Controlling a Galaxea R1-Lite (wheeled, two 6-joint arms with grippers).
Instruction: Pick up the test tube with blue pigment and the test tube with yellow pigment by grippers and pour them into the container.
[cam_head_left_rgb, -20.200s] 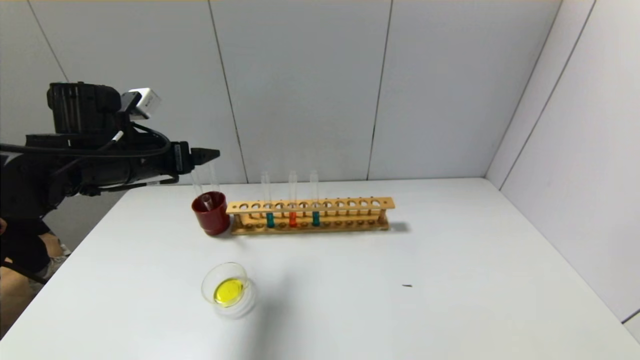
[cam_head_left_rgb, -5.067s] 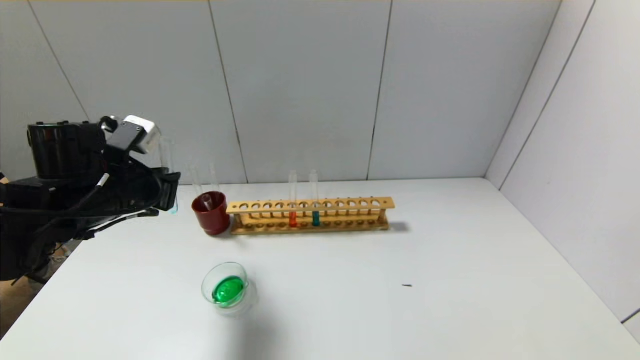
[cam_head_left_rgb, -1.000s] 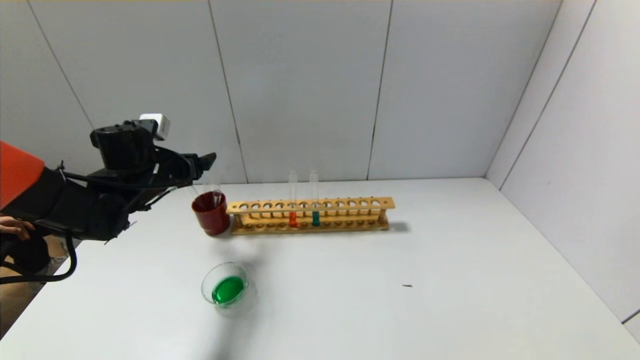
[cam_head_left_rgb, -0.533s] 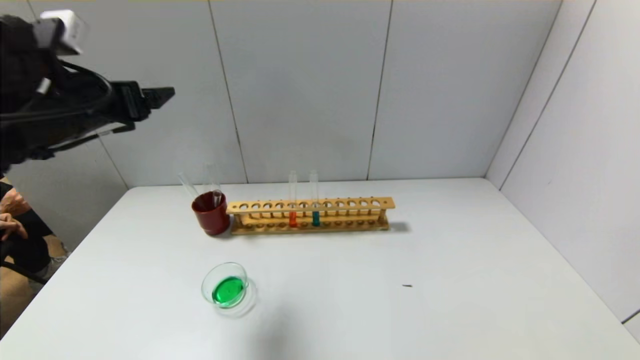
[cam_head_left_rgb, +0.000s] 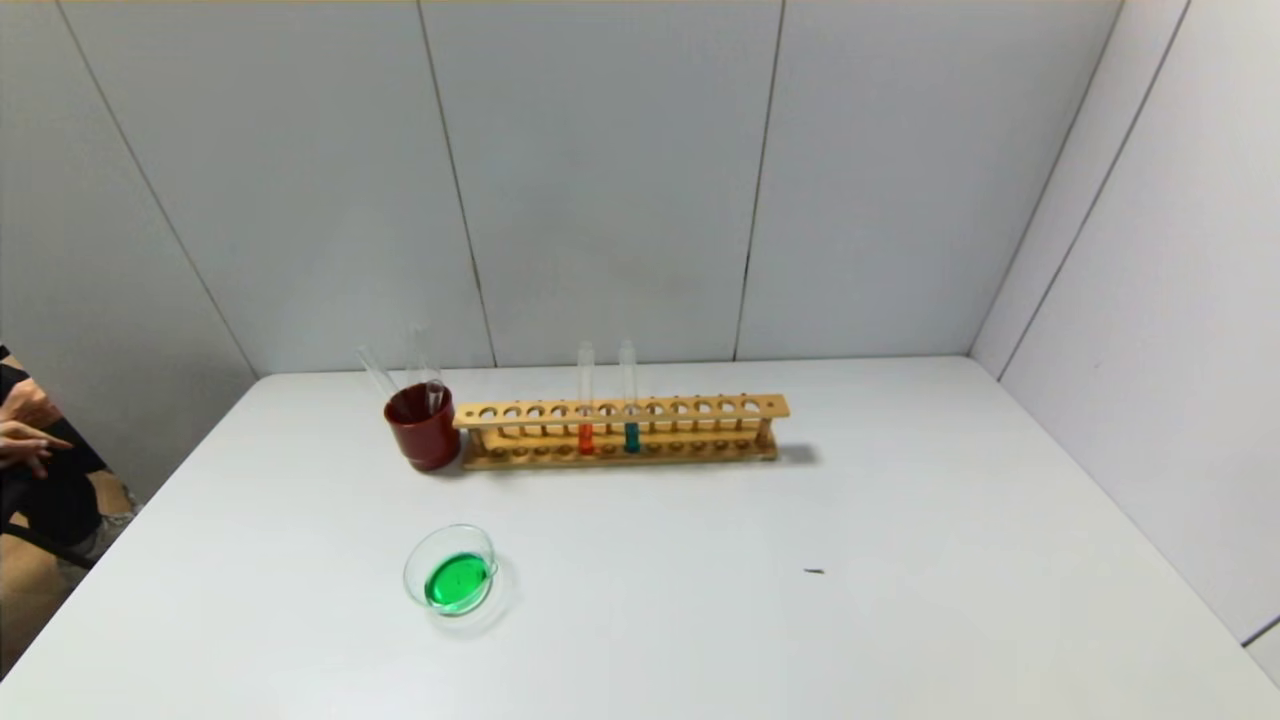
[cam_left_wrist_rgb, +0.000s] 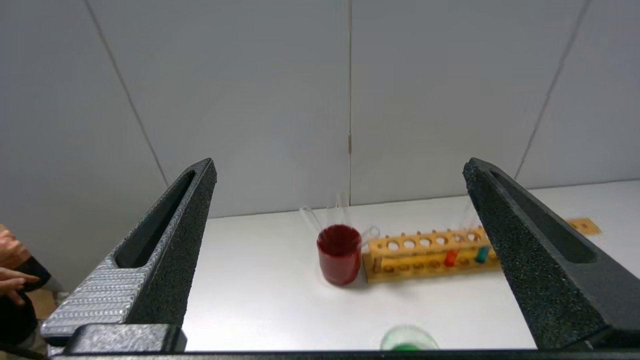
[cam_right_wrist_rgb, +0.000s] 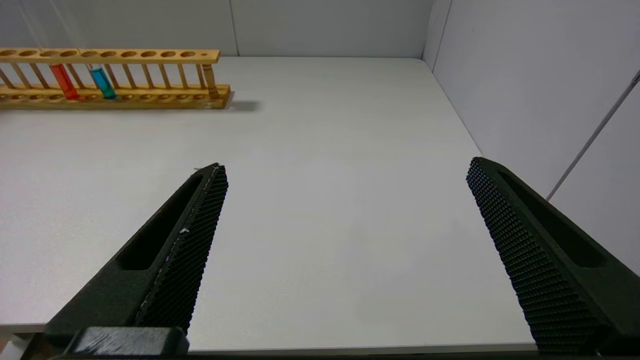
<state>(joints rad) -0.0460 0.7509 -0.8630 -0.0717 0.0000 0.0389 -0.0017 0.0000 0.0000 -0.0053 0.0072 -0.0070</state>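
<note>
The container (cam_head_left_rgb: 408, 570), a small clear glass dish, stands at the table's front left and holds green liquid. No test tube with yellow pigment is in view. One tube of teal-blue liquid (cam_head_left_rgb: 631, 437) stands in the wooden rack (cam_head_left_rgb: 700, 408) beside an orange one (cam_head_left_rgb: 585, 438). Neither arm shows in the head view. My left gripper (cam_left_wrist_rgb: 340, 167) is open and empty, held high and back from the table, facing the dark red cup (cam_left_wrist_rgb: 340, 255); the container's rim (cam_left_wrist_rgb: 400, 341) shows just below. My right gripper (cam_right_wrist_rgb: 347, 165) hangs open and empty over bare table at the right.
Several empty clear tubes (cam_head_left_rgb: 378, 372) lean in the dark red cup (cam_head_left_rgb: 423, 430), which touches the rack's left end. A person's hands (cam_head_left_rgb: 25, 430) show past the table's left edge. A small dark speck (cam_head_left_rgb: 815, 571) lies on the table at the right.
My left arm rose from above the red cup, swung up and to the left, and has left the head view. An empty tube now leans in the cup.
</note>
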